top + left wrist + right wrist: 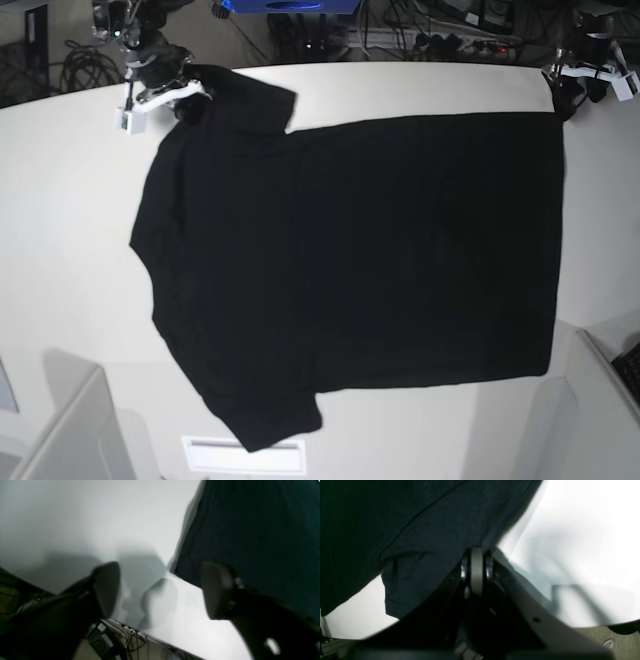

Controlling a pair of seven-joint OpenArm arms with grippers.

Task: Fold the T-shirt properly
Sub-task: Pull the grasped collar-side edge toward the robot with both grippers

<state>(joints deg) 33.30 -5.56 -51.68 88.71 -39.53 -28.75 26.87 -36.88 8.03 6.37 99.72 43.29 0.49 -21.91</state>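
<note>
step: spreading done | large black cloth T-shirt [350,260] flat (plain side up) mid white tabletop [60,200] | left fingers [160,590] released at 1 o'clock | right fingers [477,555] clenched on shoulder edge, 11 o'clock | next: likely first fold

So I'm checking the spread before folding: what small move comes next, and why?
Probably close the left end effector on the shirt's corner: the right one is shut on the T-shirt at the shoulder edge, while the left end effector is open over bare table, and the shirt lies flat.

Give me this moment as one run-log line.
T-shirt: flat on table, plain black side up | left gripper: open, empty, beside corner | right gripper: shut on T-shirt edge
</note>
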